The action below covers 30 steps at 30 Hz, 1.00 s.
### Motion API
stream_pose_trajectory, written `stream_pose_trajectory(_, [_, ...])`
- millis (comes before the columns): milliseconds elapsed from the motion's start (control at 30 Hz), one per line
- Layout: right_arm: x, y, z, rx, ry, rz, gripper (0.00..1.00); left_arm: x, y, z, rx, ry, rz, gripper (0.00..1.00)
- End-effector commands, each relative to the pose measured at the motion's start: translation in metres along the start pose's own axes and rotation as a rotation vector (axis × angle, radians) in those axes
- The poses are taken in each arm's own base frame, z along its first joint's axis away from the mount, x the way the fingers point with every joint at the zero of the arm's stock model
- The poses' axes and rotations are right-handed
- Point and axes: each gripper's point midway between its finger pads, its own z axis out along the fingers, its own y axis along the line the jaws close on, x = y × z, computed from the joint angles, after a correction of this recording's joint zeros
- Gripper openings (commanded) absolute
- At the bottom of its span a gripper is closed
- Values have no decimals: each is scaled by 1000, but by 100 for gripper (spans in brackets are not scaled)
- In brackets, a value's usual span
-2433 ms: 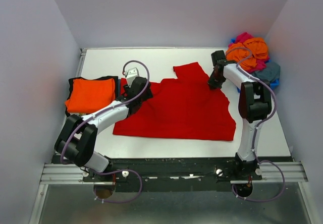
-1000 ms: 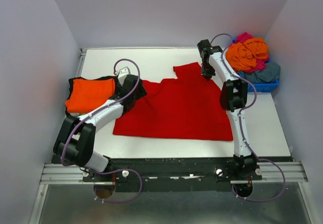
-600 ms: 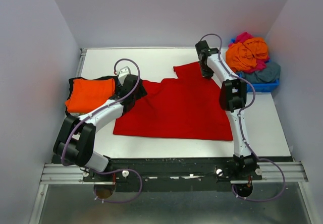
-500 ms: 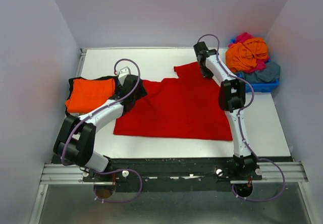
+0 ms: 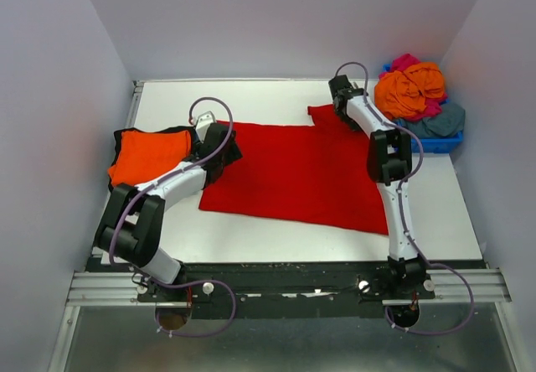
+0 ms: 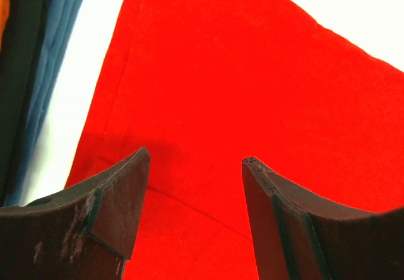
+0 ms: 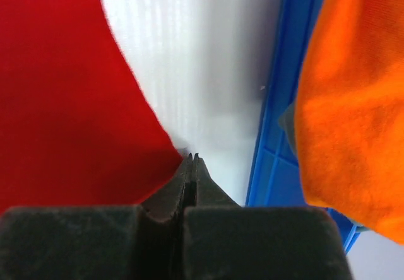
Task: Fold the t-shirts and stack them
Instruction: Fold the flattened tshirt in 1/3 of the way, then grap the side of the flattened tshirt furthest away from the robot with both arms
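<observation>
Top external view, left to right: a folded orange t-shirt (image 5: 151, 156) lay on a black t-shirt (image 5: 118, 140) at the left edge of the table (image 5: 251, 229). Just right of that stack, the left gripper (image 5: 219, 150) sat over the left end of the red t-shirt (image 5: 293, 175). The red one was spread flat across the middle of the table, one sleeve sticking out at its upper right. The right gripper (image 5: 338, 117) was at that sleeve. Far right, a blue bin (image 5: 435, 143) held a loose pile: orange shirt (image 5: 410, 87), magenta shirt (image 5: 404, 60), grey-blue shirt (image 5: 444, 121).

Left wrist view: left gripper (image 6: 196, 160) was spread wide, both fingers apart over the red t-shirt (image 6: 252, 72), nothing pinched between them.

Right wrist view: right gripper (image 7: 191, 160) had its fingers pressed tight together, with the corner of the red t-shirt (image 7: 57, 103) running into the tips. The blue bin (image 7: 278, 135) stood just to the right, the orange shirt (image 7: 353, 103) hanging over its rim.
</observation>
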Motion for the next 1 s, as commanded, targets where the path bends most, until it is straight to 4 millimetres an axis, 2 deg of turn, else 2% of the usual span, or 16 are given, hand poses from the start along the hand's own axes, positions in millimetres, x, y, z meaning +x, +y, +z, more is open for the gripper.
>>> stream_pose_trajectory(0, [-20,-36,-23,14,-90,135,5,-27,-6,12,-10,-38,-1,74])
stream_pose_trajectory(167, [-57,-60,-71,-108,-291,285,22,-54,-2,31,-47,-49,-26,74])
stream_pose_trajectory(267, [-73,-67,-89,-180,-366,336,26,-71,1,49,-85,-43,-39,72])
stream_pose_trajectory(333, [-85,-66,-94,-238,-402,364,27,-75,5,63,-108,-22,-45,71])
stream_pose_trajectory(467, [-105,-51,-88,-364,-429,413,30,-85,4,86,-127,-3,-50,70])
stream_pose_trajectory(567, [-117,-33,-77,-481,-428,488,39,-85,8,103,-154,25,-48,70])
stream_pose_trajectory(600, [-120,-24,-71,-534,-421,512,39,-86,10,108,-157,33,-49,70])
stream_pose_trajectory(667, [-126,-19,-64,-611,-414,559,42,-86,11,118,-158,48,-53,70])
stream_pose_trajectory(733, [-132,-28,-58,-636,-420,596,43,-88,13,127,-158,56,-58,70])
stream_pose_trajectory(800, [-133,-37,-55,-641,-408,665,51,-88,15,136,-160,75,-60,70])
stream_pose_trajectory(967, [-121,-15,-50,-807,-324,767,54,-87,15,158,-184,138,-58,70])
